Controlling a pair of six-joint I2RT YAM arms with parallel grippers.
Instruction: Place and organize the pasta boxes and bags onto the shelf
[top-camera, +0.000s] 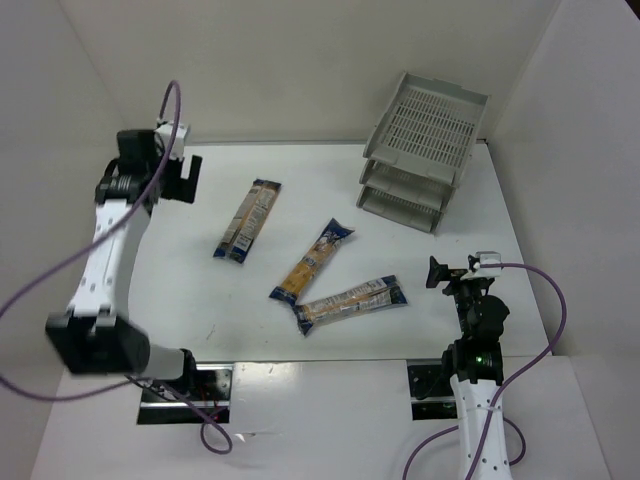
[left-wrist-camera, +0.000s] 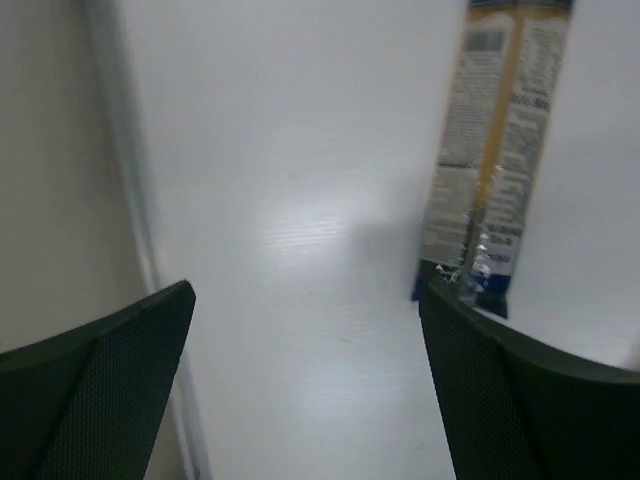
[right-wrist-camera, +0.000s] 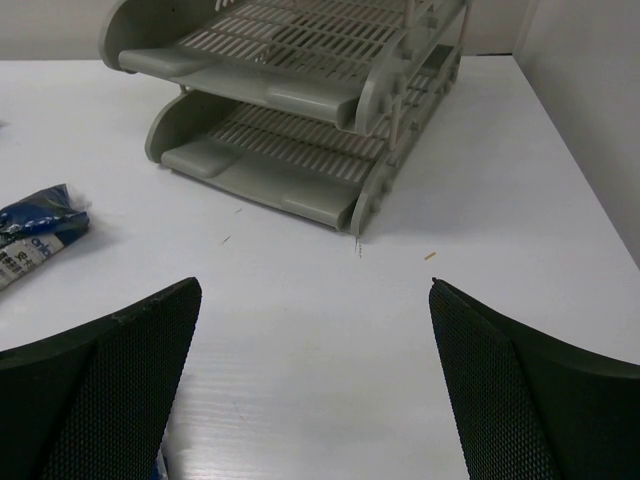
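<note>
the spaghetti packets (top-camera: 248, 221) are yellow-orange with dark blue ends, the slotted shelf (top-camera: 400, 205) light grey.

Your right gripper (right-wrist-camera: 312, 290) hangs spread wide, facing the grey letter tray (right-wrist-camera: 260, 190); a blue-ended packet (right-wrist-camera: 35, 228) lies at the left edge.

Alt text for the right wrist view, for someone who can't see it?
The grey shelf stands ahead on the white table, its visible tiers bare, beyond the open right gripper. The blue end of a spaghetti packet shows at the left edge.
</note>
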